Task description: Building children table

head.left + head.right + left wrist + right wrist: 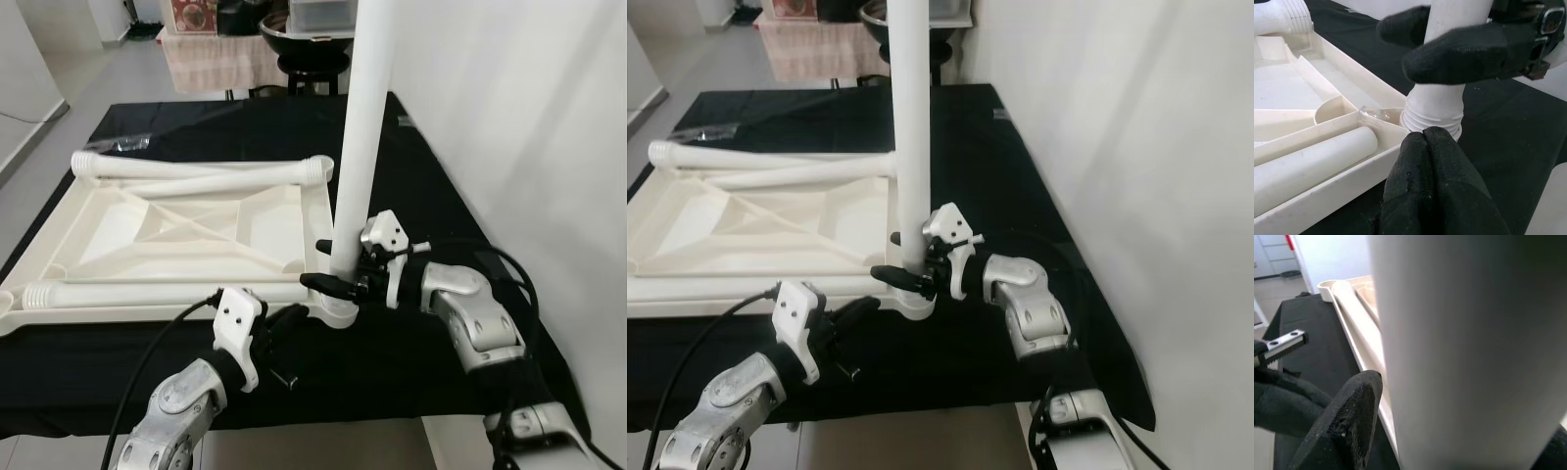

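White upright leg [358, 147] standing in the corner socket of the upturned tabletop [186, 230], right gripper [345, 282] fingers clasped around its lower end, left gripper [284, 328] fingers pressed together just beside the socket, three loose legs [196, 168] lying in the tabletop, black-covered worktop [431, 196] beneath.

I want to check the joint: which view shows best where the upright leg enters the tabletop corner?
The left wrist view: the upright leg shows its ribbed base at the tabletop corner. Both eye views show it smaller; the right wrist view shows its shaft.
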Controlling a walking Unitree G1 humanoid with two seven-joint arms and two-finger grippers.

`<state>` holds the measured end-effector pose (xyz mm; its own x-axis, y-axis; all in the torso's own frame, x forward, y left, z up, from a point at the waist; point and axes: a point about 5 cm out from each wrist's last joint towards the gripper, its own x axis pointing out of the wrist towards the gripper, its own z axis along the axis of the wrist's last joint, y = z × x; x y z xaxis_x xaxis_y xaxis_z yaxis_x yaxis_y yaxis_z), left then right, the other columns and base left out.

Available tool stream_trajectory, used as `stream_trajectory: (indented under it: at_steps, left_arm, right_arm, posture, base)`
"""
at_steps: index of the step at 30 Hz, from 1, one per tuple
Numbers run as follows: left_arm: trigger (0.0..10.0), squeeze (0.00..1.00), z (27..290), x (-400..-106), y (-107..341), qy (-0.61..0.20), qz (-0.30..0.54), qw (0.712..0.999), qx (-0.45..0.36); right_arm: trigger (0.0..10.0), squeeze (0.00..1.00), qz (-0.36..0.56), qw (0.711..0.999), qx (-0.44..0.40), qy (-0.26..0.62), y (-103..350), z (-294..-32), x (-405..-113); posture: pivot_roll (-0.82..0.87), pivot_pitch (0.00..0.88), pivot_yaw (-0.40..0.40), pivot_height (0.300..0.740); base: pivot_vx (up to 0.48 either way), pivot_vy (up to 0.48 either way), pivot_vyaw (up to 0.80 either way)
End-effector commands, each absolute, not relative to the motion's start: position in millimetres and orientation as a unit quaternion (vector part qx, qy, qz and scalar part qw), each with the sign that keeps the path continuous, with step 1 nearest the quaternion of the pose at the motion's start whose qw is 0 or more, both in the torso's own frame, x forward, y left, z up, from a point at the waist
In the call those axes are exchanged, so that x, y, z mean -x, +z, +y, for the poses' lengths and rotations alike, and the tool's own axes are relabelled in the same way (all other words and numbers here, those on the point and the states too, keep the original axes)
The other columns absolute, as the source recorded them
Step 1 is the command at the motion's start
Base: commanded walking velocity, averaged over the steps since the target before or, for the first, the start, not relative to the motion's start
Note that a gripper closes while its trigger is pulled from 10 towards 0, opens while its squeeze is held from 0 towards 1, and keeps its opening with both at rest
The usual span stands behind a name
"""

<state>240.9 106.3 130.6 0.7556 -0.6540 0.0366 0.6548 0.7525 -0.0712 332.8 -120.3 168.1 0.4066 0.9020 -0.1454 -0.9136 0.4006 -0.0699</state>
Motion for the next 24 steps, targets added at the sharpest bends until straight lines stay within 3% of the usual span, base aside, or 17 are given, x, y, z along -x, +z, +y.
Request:
stream_trajectory:
  at_steps: [1,2,3,4,5,17,22,24]
  left_arm:
    - [10.0,0.0,106,-241,127,-0.348,0.001,0.937,0.035]
    - [10.0,0.0,106,-241,127,-0.348,0.001,0.937,0.035]
    - [10.0,0.0,105,-241,127,-0.348,0.001,0.937,0.035]
    - [10.0,0.0,105,-241,127,-0.348,0.001,0.937,0.035]
    - [10.0,0.0,105,-241,127,-0.349,0.001,0.937,0.036]
    - [10.0,0.0,104,-242,125,-0.349,0.003,0.936,0.036]
    - [10.0,0.0,105,-243,124,-0.351,0.004,0.936,0.036]
    - [10.0,0.0,106,-243,124,-0.351,0.005,0.936,0.036]
  right_arm:
    - [10.0,0.0,0.041,0.824,0.064,0.561,169,-117,-337]
    - [10.0,0.0,0.041,0.824,0.064,0.561,169,-117,-337]
    - [4.7,0.0,0.037,0.825,0.055,0.561,173,-119,-342]
    - [4.7,0.0,0.037,0.825,0.055,0.561,173,-119,-342]
    - [0.0,0.0,0.031,0.826,0.043,0.562,178,-122,-346]
    - [0.0,0.0,0.021,0.823,0.026,0.567,181,-132,-348]
    - [0.0,0.0,0.012,0.842,0.021,0.54,172,-137,-341]
    - [0.0,0.0,0.018,0.868,0.024,0.496,165,-137,-339]
  posture:
    - [0.02,0.051,-0.046,0.74]
    - [0.02,0.051,-0.046,0.74]
    - [0.02,0.049,-0.048,0.74]
    - [0.02,0.049,-0.048,0.74]
    - [0.02,0.049,-0.048,0.74]
    - [0.0,0.038,-0.04,0.74]
    - [-0.01,0.036,-0.031,0.74]
    - [-0.01,0.036,-0.031,0.74]
  base:
    - [0.0,0.0,0.0]
    - [0.0,0.0,0.0]
    - [0.0,0.0,0.0]
    - [0.0,0.0,0.0]
    - [0.0,0.0,0.0]
    - [0.0,0.0,0.0]
    - [0.0,0.0,0.0]
    - [0.0,0.0,0.0]
